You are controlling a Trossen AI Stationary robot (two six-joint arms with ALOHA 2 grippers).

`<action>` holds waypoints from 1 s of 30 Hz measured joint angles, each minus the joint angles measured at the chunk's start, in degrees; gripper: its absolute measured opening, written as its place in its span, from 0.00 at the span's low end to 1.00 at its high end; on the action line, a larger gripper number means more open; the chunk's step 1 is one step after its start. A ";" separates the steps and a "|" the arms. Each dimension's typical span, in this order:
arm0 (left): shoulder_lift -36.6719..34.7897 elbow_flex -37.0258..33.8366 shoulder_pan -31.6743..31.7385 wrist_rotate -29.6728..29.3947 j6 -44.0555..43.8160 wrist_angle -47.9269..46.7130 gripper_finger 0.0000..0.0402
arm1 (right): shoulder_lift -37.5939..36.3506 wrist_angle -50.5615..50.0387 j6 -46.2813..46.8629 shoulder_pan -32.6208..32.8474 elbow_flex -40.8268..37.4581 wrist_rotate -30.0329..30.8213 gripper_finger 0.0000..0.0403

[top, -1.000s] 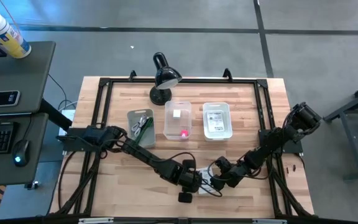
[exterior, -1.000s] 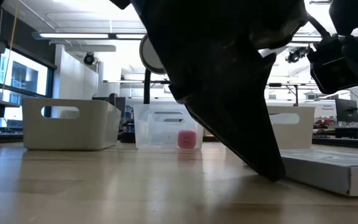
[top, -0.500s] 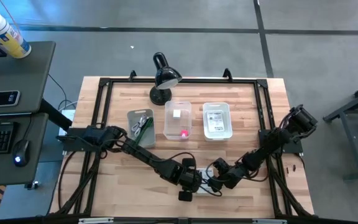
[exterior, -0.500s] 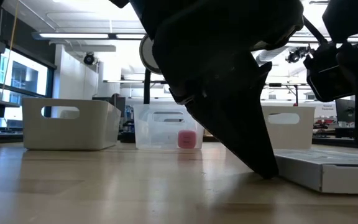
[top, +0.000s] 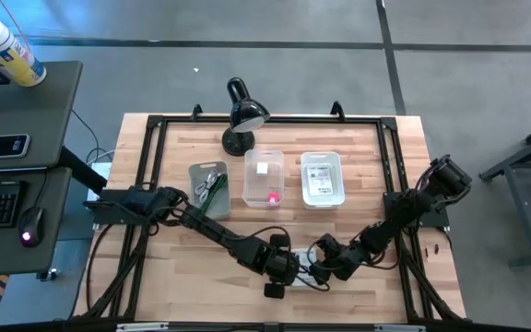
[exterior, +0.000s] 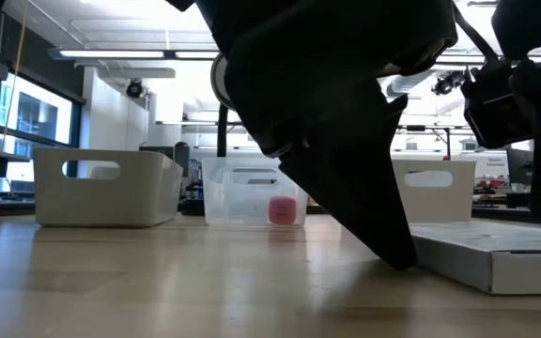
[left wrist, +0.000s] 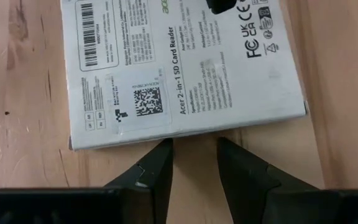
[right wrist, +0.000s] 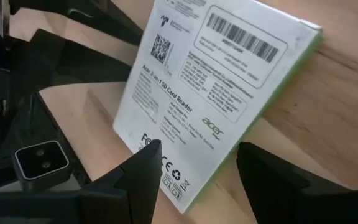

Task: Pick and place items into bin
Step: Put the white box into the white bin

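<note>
A white printed packet (top: pixel 305 273) lies flat on the wood near the table's near edge, between my two grippers. My left gripper (left wrist: pixel 194 149) stands at the packet's (left wrist: pixel 185 68) long edge, open by a narrow gap, tips down on the table (exterior: pixel 397 255). My right gripper (right wrist: pixel 201 149) comes from the table's right, open wide, with a corner of the packet (right wrist: pixel 210 93) between its fingers. Three bins stand mid-table. The left one (top: pixel 208 184) holds the green stick and cords. The clear one (top: pixel 264 177) holds the white block and pink cube. The white one (top: pixel 322 178) holds another packet. My left gripper meets the packet's long edge (left wrist: pixel 160 138) with one fingertip (left wrist: pixel 164 149), slanting down from the table's left; the packet lies flat on the table. My right gripper has the packet's corner (right wrist: pixel 188 199) between its open fingers; one finger (right wrist: pixel 145 168) overlaps the printed face, but I cannot tell whether it touches.
The black desk lamp (top: pixel 241 115) stands at the far edge behind the bins. Black frame rails run along the table's sides. Bare wood lies left of the grippers.
The right gripper has moved slightly toward the table's left, and the packet has slid a little along the table toward the left gripper, staying flat. The left gripper has shifted only slightly.
</note>
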 joint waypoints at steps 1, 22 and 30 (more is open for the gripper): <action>-0.01 0.02 -0.10 0.08 0.07 -0.10 0.28 | -0.07 -0.45 0.15 0.18 0.00 0.07 0.49; -3.43 -0.25 -0.62 -2.04 0.61 2.80 0.28 | -0.19 -2.12 0.21 0.80 0.11 -0.21 0.49; -3.17 -0.25 -0.65 -2.06 0.61 3.84 0.28 | -0.24 -2.31 0.21 0.78 0.13 -0.19 0.49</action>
